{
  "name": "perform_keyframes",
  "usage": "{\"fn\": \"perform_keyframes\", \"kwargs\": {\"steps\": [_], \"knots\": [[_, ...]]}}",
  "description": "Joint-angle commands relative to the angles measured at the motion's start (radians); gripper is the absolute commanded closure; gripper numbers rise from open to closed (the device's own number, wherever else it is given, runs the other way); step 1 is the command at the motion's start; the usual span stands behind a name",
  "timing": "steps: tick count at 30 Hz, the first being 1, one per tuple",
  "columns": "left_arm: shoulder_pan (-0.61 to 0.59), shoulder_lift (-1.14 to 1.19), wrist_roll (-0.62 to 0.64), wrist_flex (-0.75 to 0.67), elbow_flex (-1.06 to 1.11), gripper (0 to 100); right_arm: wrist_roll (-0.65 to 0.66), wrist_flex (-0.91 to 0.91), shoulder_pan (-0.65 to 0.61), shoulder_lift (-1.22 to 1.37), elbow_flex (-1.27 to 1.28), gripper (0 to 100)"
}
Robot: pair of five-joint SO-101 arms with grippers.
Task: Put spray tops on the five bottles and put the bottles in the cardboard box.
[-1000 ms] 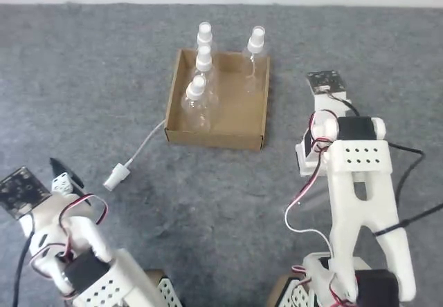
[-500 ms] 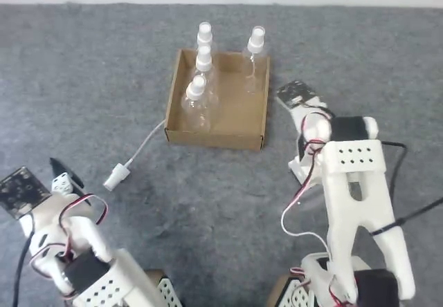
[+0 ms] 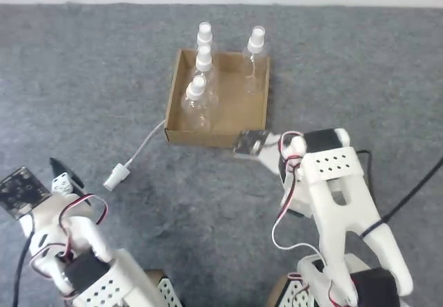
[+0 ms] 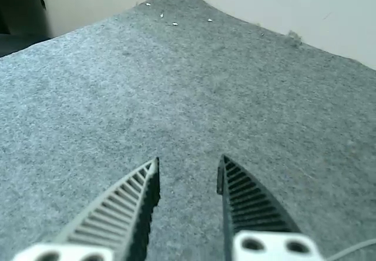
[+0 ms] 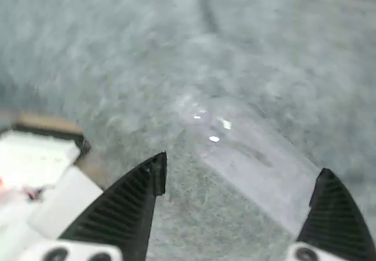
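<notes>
Room in and around the cardboard box [image 3: 216,138]
Three bottles [image 3: 196,106] line its 9 o'clock wall, a fourth bottle [image 3: 255,65] stands at the 1 o'clock corner; box floor bare from centre to 5 o'clock. Spray top [image 3: 116,178] with tube [image 3: 145,144] lies on the surface [image 3: 83,72] at the box's 8 o'clock. Right arm [image 3: 332,169] crowds the 5 o'clock corner. Left claw [image 4: 189,162], jaws spread, faces bare surface.

Four capped bottles [image 3: 196,106] stand in the cardboard box [image 3: 214,140] (three along its left wall), and a loose spray top [image 3: 116,177] lies on the carpet [image 3: 83,79] beside it.
</notes>
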Motion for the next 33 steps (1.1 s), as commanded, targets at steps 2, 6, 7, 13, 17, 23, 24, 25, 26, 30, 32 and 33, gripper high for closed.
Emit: {"fn": "perform_keyframes", "kwargs": {"steps": [2,6,7,13,17,23,24,25,26,30,32,33], "knots": [[0.005,-0.020,0.005,-0.034,-0.010,84,0.206,0.007,0.012,-0.041,0.029,65.5],[0.005,-0.020,0.005,-0.034,-0.010,84,0.305,-0.025,0.022,-0.041,0.072,65.5],[0.005,-0.020,0.005,-0.034,-0.010,84,0.311,-0.054,0.022,-0.041,0.089,65.5],[0.005,-0.020,0.005,-0.034,-0.010,84,0.313,-0.286,0.022,-0.041,0.226,65.5],[0.005,-0.020,0.005,-0.034,-0.010,84,0.313,-0.360,0.025,-0.041,0.272,65.7],[0.005,-0.020,0.005,-0.034,-0.010,84,0.313,-0.418,0.101,-0.039,0.278,65.9],[0.005,-0.020,0.005,-0.034,-0.010,84,0.313,-0.423,0.114,-0.039,0.278,65.9],[0.005,-0.020,0.005,-0.034,-0.010,84,0.313,-0.426,0.127,-0.039,0.278,66.0],[0.005,-0.020,0.005,-0.034,-0.010,84,0.313,-0.429,0.134,-0.039,0.279,66.0],[0.005,-0.020,0.005,-0.034,-0.010,84,0.311,-0.429,0.154,-0.039,0.279,69.2],[0.005,-0.020,0.005,-0.034,-0.010,84,0.308,-0.429,0.154,-0.039,0.279,75.8],[0.005,-0.020,0.005,-0.034,-0.010,84,0.307,-0.429,0.153,-0.039,0.279,78.7]]}}
